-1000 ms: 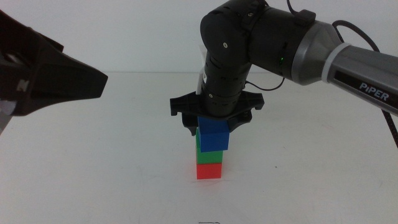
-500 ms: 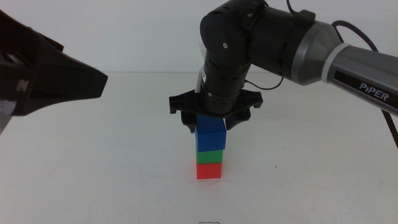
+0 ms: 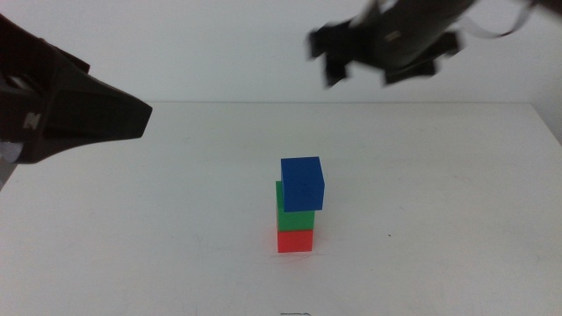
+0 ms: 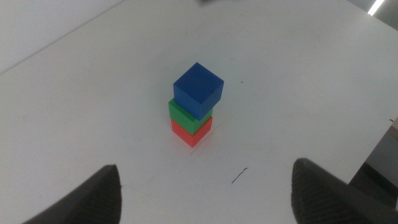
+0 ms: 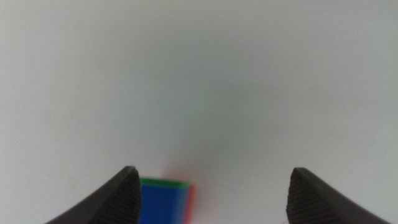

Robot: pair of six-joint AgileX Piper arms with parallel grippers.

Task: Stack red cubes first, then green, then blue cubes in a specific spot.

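Note:
A stack stands on the white table [image 3: 158, 219]: the red cube [image 3: 295, 240] at the bottom, the green cube [image 3: 294, 216] on it, the blue cube [image 3: 302, 183] on top, shifted a little to the right and turned slightly. The stack also shows in the left wrist view, blue cube [image 4: 198, 90] over green [image 4: 186, 114] over red [image 4: 191, 131]. My right gripper [image 3: 379, 54] is open and empty, blurred, high above and to the right of the stack. Its wrist view shows the blue cube [image 5: 158, 204] far below. My left gripper [image 4: 202, 186] is open and empty, held high at the left.
The left arm's dark body [image 3: 61, 96] fills the upper left of the middle view. A short dark mark [image 4: 240, 175] lies on the table near the stack. The table's far edge [image 3: 263, 103] runs behind the stack.
My right gripper let go of the blue cube and rose fast up and to the right. The blue cube stays on the green one. The left arm has not moved.

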